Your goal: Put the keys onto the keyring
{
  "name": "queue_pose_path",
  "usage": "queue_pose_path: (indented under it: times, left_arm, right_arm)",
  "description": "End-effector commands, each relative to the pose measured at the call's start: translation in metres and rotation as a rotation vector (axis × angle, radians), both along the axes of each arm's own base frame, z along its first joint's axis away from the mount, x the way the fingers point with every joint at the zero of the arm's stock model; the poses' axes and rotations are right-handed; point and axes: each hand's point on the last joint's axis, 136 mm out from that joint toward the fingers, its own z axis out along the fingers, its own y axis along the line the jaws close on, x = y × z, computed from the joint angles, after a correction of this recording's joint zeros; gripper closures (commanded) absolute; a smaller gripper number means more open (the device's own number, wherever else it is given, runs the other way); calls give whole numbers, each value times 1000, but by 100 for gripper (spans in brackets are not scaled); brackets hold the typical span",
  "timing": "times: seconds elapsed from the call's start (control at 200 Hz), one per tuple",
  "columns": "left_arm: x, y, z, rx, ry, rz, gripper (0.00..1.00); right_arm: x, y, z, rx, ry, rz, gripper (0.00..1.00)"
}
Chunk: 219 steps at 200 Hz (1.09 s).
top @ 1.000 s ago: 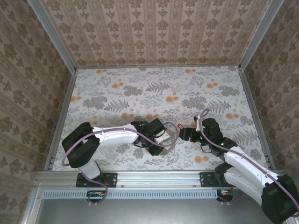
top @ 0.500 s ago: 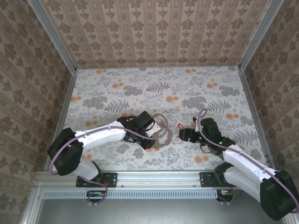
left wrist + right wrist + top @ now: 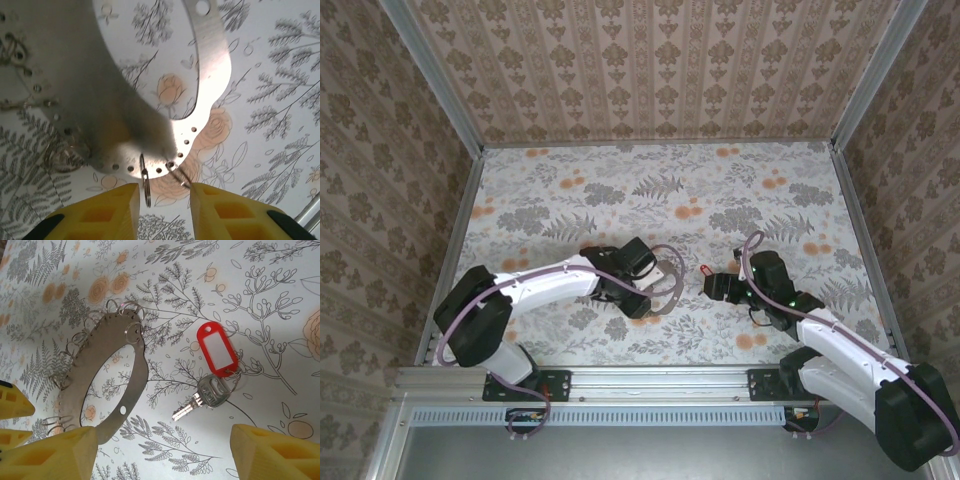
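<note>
The keys [image 3: 213,390] lay flat on the flowery table [image 3: 280,295]. They were one little silver key hooked to a red tag [image 3: 217,349]. Close beside them lay the keyring [image 3: 139,380], a big flat metal hoop with lots of tiny rings [image 3: 132,332] along its edge. The keys and the hoop were near each other but not touching.

My right claw [image 3: 162,440] hung over the keys with its yellow fingers far apart, holding nothing. My left claw [image 3: 165,195] was at the edge of the hoop [image 3: 210,60]. Its fingers were apart too. One tiny ring [image 3: 146,187] hung between them, and they were not squeezing it.
</note>
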Motion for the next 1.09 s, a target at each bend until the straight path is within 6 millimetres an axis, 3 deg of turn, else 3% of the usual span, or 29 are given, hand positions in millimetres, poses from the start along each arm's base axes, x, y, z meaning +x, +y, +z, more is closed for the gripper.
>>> queue_pose_path:
  times: [0.0,0.1,0.31,0.57,0.705,1.09]
  left_arm:
    - [10,-14,6,15,-69,-40,66]
    - [18,-27,7,4,-92,-49,65]
    - [63,-61,2,-44,-110,2,64]
    - [108,-93,-8,-112,-103,45,65]
    - [109,-104,-14,-122,-76,37,68]
    - [108,-106,-22,-101,-68,47,80]
  right_arm:
    - [14,-3,17,4,-53,-18,28]
    - [16,-6,21,15,-64,-28,28]
    - [22,-11,36,12,-110,-40,28]
    - [23,-24,36,5,-119,-72,28]
    - [24,-26,35,16,-119,-78,27]
    - [26,-26,36,32,-123,-77,27]
